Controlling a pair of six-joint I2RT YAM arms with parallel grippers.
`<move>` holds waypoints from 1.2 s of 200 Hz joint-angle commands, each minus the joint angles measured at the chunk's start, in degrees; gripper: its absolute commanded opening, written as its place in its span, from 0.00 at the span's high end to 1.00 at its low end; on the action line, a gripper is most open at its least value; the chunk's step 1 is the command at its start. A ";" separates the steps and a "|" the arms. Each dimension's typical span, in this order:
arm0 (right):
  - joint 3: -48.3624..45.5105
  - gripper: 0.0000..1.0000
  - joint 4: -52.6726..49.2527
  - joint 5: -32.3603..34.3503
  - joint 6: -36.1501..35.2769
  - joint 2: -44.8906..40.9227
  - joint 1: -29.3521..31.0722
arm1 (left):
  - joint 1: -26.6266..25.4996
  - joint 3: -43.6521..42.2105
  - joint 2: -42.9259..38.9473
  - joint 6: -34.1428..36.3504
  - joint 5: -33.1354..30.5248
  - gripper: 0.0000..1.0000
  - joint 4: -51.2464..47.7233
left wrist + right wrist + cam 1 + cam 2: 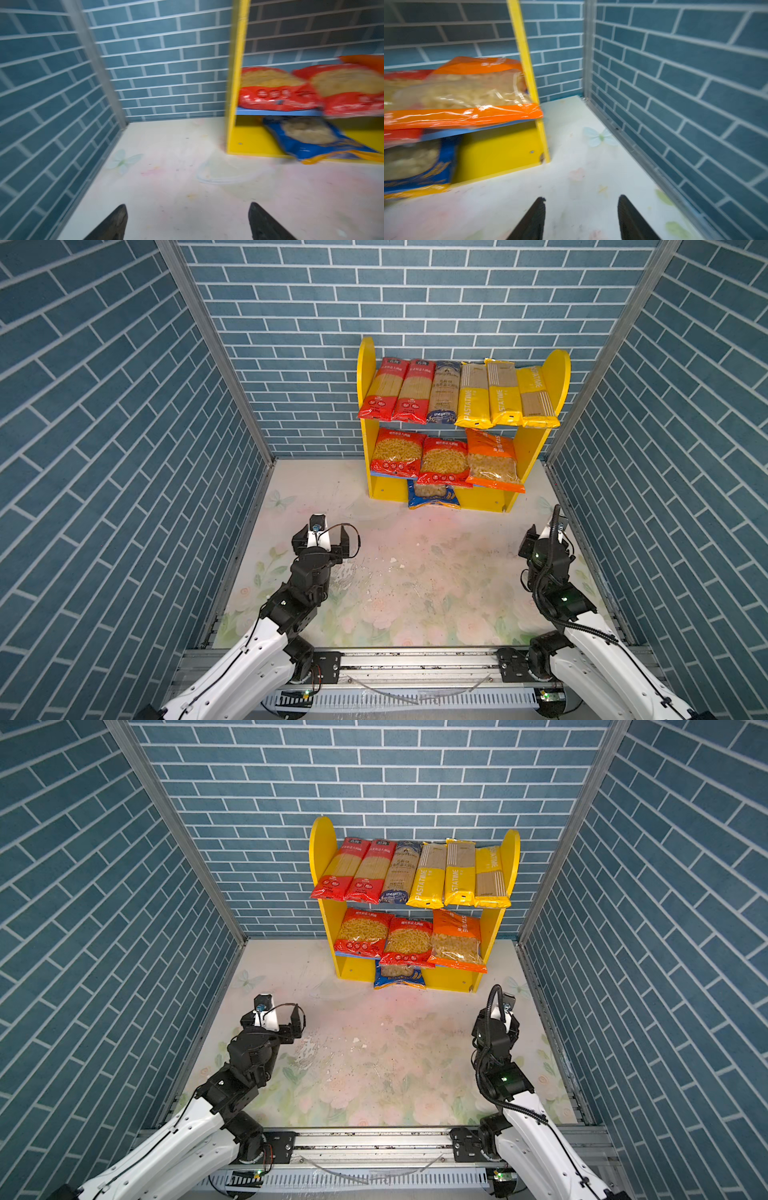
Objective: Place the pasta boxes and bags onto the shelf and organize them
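Observation:
The shelf (pixel 365 364) (pixel 322 844) stands against the back wall. Its upper board carries a row of spaghetti packs: two red (pixel 395 391), one dark blue (pixel 444 393) and three yellow (pixel 505 396). Two red pasta bags (pixel 419 456) and an orange bag (pixel 492 460) lie on the lower board (pixel 276 112). Under it a blue bag (pixel 432 495) (pixel 311 139) (pixel 417 164) sticks out onto the floor. My left gripper (pixel 322 537) (pixel 187 207) hovers open and empty at front left. My right gripper (pixel 544 531) (pixel 581 199) is open and empty at the right, near the shelf's corner.
Blue brick walls (pixel 124 448) close in the left, back and right sides, with metal corner posts (pixel 216 352). A floral mat (pixel 415 593) with scattered crumbs covers the floor. A metal rail (pixel 415 664) runs along the front edge.

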 commanded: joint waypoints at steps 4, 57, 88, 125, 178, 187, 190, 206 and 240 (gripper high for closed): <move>-4.89 0.42 12.63 5.07 -7.63 4.73 -4.02 | 4.21 -5.69 4.13 4.60 -10.54 0.08 8.88; -7.23 0.41 37.76 -2.71 -5.86 25.63 -9.08 | 20.77 -11.48 21.95 1.90 7.91 0.06 37.94; -5.10 0.36 42.52 -10.27 -7.53 34.31 -10.24 | 23.56 -6.47 35.80 5.89 13.91 0.04 44.14; -7.68 0.36 58.87 -18.11 -8.43 43.98 -14.93 | 27.53 -8.52 46.11 5.03 21.04 0.01 58.08; -5.24 0.02 55.80 -26.47 -7.11 47.73 -18.07 | 29.73 -5.53 47.96 2.11 21.11 0.00 53.11; -3.13 0.01 51.72 -27.82 -5.09 47.74 -19.84 | 29.73 -6.04 48.84 2.59 21.33 0.00 55.42; -3.17 0.01 53.41 -28.63 -5.04 48.56 -20.46 | 29.73 -6.22 48.88 2.65 21.50 0.00 55.92; -2.94 0.01 50.99 -29.58 -3.86 47.73 -21.61 | 29.72 -6.37 48.61 2.58 21.69 0.00 55.80; -3.41 0.01 51.07 -29.59 -3.61 47.25 -21.58 | 29.47 -6.10 48.66 2.74 21.34 0.00 55.24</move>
